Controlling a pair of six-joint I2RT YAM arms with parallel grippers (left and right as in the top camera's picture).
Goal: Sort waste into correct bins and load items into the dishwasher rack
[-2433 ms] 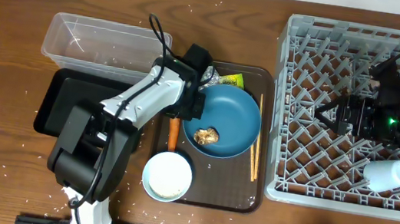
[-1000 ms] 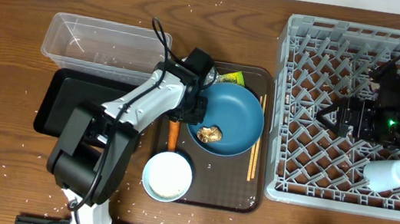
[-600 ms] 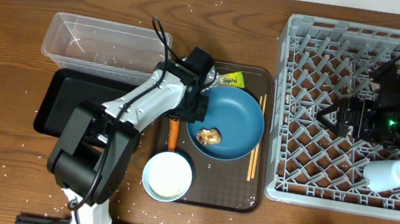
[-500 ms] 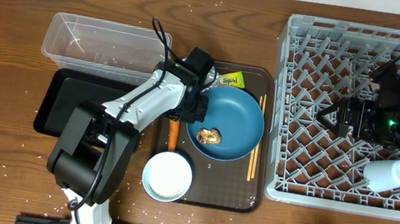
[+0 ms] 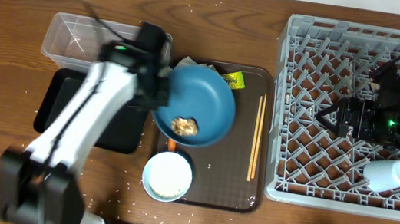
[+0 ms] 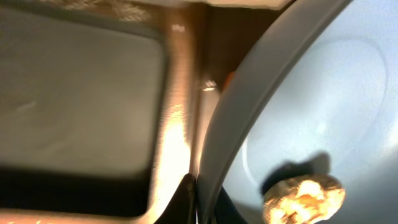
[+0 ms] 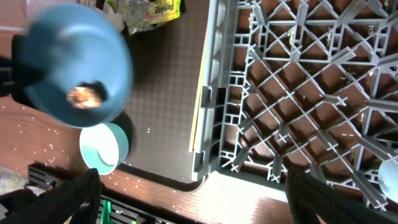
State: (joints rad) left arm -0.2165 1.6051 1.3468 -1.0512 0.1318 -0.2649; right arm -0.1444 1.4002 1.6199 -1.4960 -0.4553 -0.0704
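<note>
My left gripper (image 5: 159,96) is shut on the left rim of the dark blue plate (image 5: 194,107) and holds it lifted over the tray's left edge. The brown food lump (image 5: 185,125) lies in the plate. In the left wrist view the fingers (image 6: 186,200) pinch the plate rim (image 6: 249,118), with the lump (image 6: 305,196) beside them and the black container (image 6: 74,99) below. The clear tub (image 5: 78,38) and black container (image 5: 61,105) lie to the left. My right gripper (image 5: 331,114) is open and empty over the grey rack (image 5: 309,165).
On the brown tray (image 5: 236,190) are the white bowl (image 5: 167,176), chopsticks (image 5: 257,135), yellow-green wrapper (image 5: 229,78) and a crumpled pale piece (image 5: 188,64). A pale cup (image 5: 387,174) lies in the rack. Rice is scattered on the wooden table.
My left arm has lifted the blue plate with the lump and swung it left, toward the black container and clear tub. The right arm has not moved.
</note>
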